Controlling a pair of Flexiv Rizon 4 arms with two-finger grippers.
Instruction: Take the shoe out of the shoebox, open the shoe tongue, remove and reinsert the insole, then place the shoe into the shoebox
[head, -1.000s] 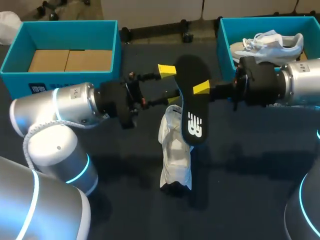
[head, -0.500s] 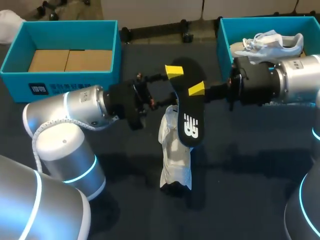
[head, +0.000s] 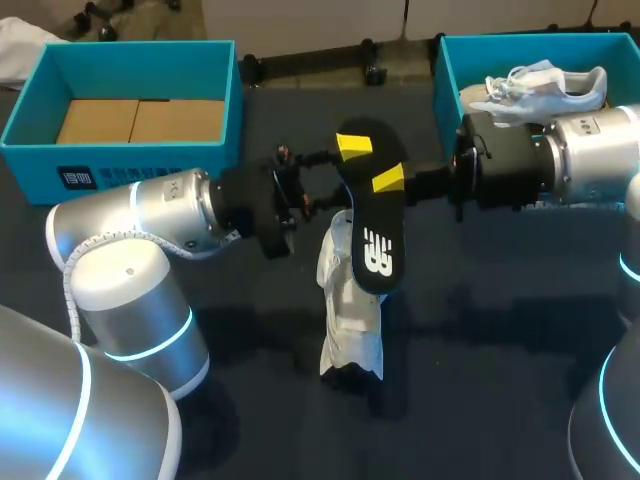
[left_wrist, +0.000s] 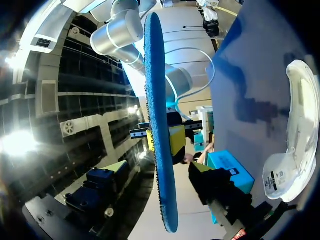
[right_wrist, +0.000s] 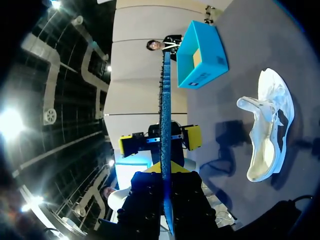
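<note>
The black insole (head: 375, 215) hangs in the air above the white shoe (head: 350, 300), which lies on the dark table. My right gripper (head: 385, 182) is shut on the insole's upper half. From the other side my left gripper (head: 350, 172) stands open around the insole's top end, one yellow tip above it and the other hidden behind. In the right wrist view the insole (right_wrist: 165, 100) is edge-on in my right gripper (right_wrist: 166, 197), and the left gripper (right_wrist: 162, 141) has a gap on either side of it. The left wrist view shows the blue-edged insole (left_wrist: 157, 100), the right gripper (left_wrist: 162, 141) and the shoe (left_wrist: 300, 125).
A blue shoebox (head: 35, 110) with a cardboard floor stands at the back left. A second blue shoebox (head: 445, 80) at the back right holds another white shoe (head: 545, 85), close behind my right arm.
My left arm has moved right until its fingers stand around the insole's top, and they have drawn somewhat closer together. My right gripper has carried the insole slightly left.
</note>
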